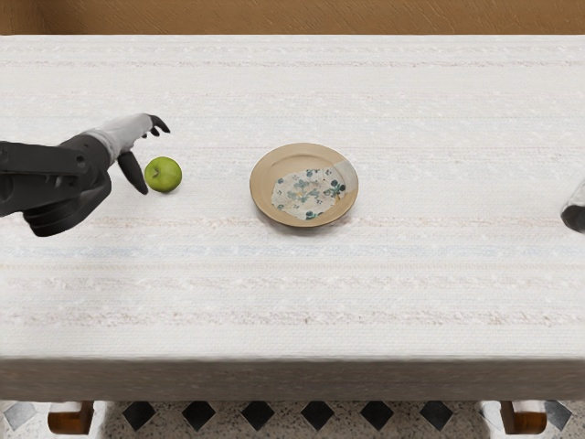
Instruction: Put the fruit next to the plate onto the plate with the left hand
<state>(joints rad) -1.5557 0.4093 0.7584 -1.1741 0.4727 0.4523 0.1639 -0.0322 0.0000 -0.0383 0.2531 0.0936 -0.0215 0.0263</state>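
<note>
A cloth-covered table (292, 302) is pictured from its near edge; only a sliver of the right hand (576, 208) is seen at the right border, kept out of the work. A patterned plate (274, 165) is set near the middle as the fruit's destination. A green apple (163, 174) is shown resting on the cloth to its left, apart from it. Just beyond, the left hand (123, 144) is held spread and empty, thumb lowered beside the apple, apparently so a grasp can be closed.

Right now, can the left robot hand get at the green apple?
Probably yes: the left robot hand is open right beside the apple, nothing between them; the plate lies apart on the other side.
</note>
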